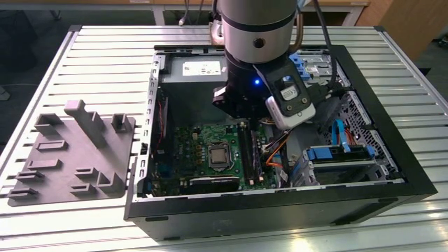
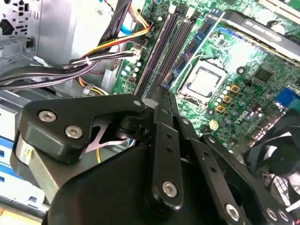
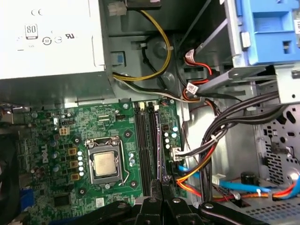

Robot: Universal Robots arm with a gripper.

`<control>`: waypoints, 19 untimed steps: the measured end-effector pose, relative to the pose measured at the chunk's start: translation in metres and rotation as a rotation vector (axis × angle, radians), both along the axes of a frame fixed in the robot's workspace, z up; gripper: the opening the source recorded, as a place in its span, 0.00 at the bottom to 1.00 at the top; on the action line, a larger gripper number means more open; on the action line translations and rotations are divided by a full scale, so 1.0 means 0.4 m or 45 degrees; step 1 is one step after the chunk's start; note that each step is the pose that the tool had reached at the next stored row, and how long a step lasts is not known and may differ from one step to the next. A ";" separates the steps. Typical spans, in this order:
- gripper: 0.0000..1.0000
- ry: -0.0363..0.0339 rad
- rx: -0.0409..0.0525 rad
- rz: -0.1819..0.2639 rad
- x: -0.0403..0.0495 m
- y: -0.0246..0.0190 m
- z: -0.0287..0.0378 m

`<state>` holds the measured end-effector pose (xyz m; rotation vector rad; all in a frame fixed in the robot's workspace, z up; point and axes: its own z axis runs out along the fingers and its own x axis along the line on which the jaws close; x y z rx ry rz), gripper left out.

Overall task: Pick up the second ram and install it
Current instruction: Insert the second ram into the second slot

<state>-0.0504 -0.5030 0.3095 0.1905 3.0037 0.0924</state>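
A robotics lab or assembly test workshop: an opened desktop computer case [image 1: 280, 210] lies on a ribbed aluminium profile table [image 1: 105, 47], beside a gray plastic parts fixture [image 1: 73, 157], with wooden workbenches [image 1: 336, 8] behind and a dark floor

Ribbed metal table [image 1: 105, 52] (pale grey); perhaps wooden furniture [image 1: 413, 26] behind.

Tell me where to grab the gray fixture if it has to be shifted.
Probably by the tall slab that stands up from the gray fixture, coming straight down and closing across its two broad faces. The base lies flat on the table with no lip to get under, and the other blocks are low.
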 end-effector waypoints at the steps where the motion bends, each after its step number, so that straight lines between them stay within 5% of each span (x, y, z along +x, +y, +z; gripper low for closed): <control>1: 0.12 0.0000 0.000 0.004 0.000 0.001 -0.004; 9: 0.12 0.0000 0.000 0.024 0.000 0.015 -0.035; 19: 0.12 0.0003 0.000 0.028 0.000 0.019 -0.066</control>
